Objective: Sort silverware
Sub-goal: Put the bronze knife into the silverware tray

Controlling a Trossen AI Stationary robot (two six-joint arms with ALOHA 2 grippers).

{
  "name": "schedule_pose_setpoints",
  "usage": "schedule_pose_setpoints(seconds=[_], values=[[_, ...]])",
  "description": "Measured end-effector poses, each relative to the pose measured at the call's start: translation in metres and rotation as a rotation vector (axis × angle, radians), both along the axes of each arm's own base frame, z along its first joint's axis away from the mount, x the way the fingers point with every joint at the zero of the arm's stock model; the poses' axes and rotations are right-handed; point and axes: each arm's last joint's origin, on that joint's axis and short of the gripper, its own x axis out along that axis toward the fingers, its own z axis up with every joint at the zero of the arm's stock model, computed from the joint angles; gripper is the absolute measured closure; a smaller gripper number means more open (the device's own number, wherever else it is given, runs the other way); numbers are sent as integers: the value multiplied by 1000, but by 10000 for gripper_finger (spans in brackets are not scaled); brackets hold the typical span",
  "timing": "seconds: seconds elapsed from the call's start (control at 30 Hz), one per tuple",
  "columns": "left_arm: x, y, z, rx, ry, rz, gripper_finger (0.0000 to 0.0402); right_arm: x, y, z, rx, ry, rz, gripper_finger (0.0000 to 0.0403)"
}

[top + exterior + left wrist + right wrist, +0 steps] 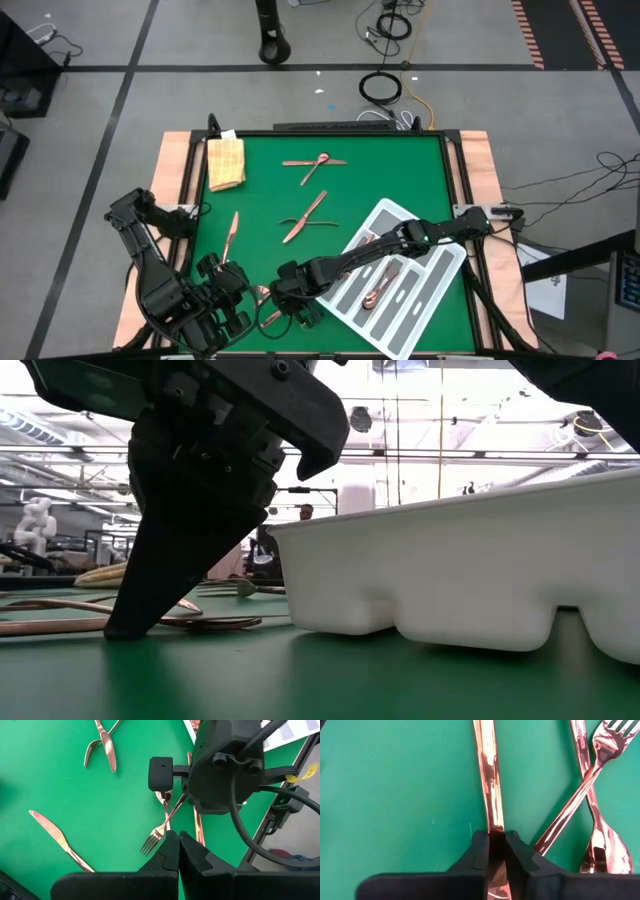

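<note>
Right gripper [272, 305] is low at the near edge of the green table [400, 170], just left of the divided tray [440, 275]; the left gripper [232, 305] waits beside it, fingers pressed together; in the right wrist view the fingers [481, 851] pinch a copper utensil handle [489, 780], beside a crossed fork [592, 772] and spoon [600, 835] lying on the table.

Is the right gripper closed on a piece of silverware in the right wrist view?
Yes, the right gripper has both fingers pressed against a copper handle lying on the green mat.
</note>
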Motion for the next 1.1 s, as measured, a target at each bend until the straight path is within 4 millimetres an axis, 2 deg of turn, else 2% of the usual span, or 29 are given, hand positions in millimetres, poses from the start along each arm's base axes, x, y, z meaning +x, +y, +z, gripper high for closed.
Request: schedule_pose_setpoints(seconds=[0.2,0.5,1.1], values=[[0,0,0,0,0,0,401,0,1,0,-11,-3,-11,398],[0,0,0,0,0,-1,401,-5,15,10,-64,-51,-1,401],[0,0,0,7,-7,-1,401,-7,8,43,-93,-112,-57,399]])
